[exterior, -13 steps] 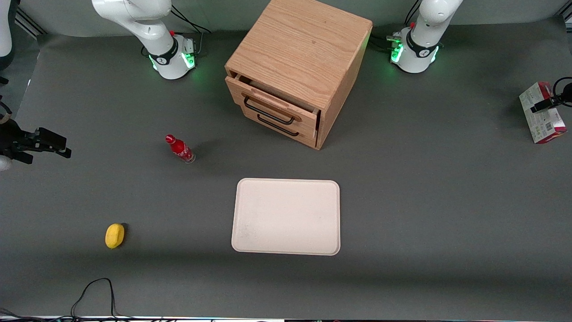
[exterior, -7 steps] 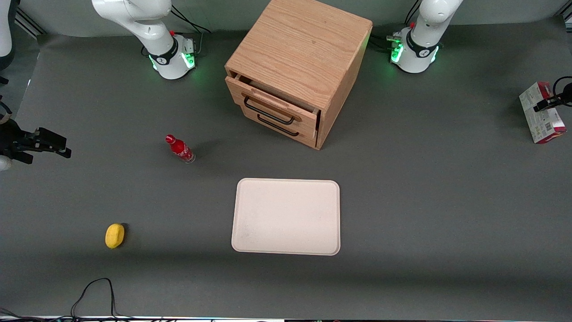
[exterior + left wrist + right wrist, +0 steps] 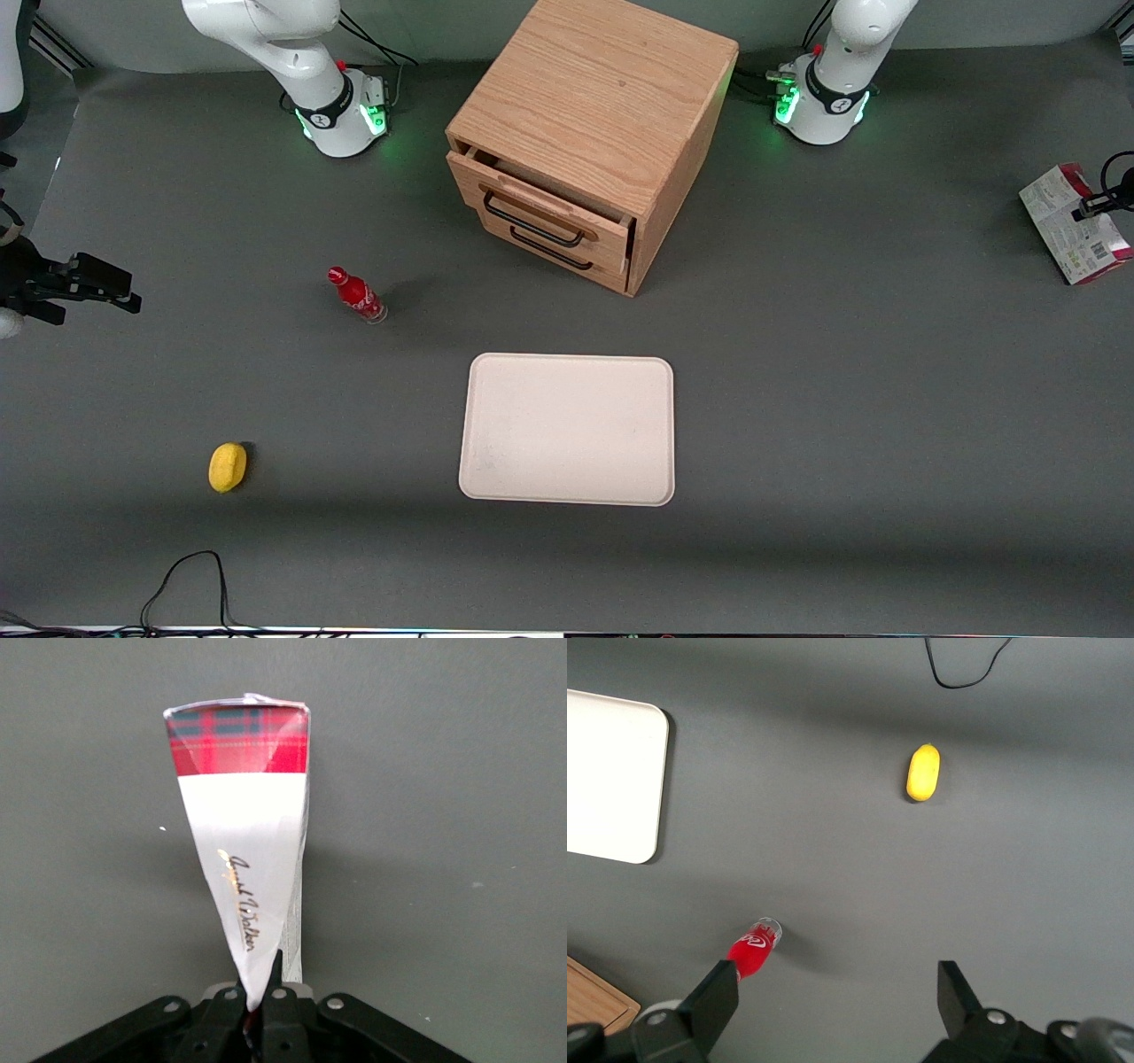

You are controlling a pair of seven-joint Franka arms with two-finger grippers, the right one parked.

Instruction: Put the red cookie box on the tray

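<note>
The red cookie box (image 3: 1067, 232) is at the working arm's end of the table, tilted, its grey-white printed face with the barcode toward the front camera. My left gripper (image 3: 1097, 209) is shut on its upper edge. In the left wrist view the box (image 3: 244, 842) hangs from the gripper (image 3: 257, 994), with a white side, a red tartan end, and grey table beneath it. The cream-white tray (image 3: 567, 429) lies flat mid-table, nearer the front camera than the cabinet, with nothing on it. The tray's corner also shows in the right wrist view (image 3: 611, 771).
A wooden two-drawer cabinet (image 3: 585, 133) stands between the arm bases, its top drawer slightly open. A small red bottle (image 3: 356, 295) and a yellow oval object (image 3: 227, 466) lie toward the parked arm's end. A black cable (image 3: 186, 576) lies at the table's front edge.
The cookie box has tilted a little in the gripper's hold at the table's end. Nothing else has moved.
</note>
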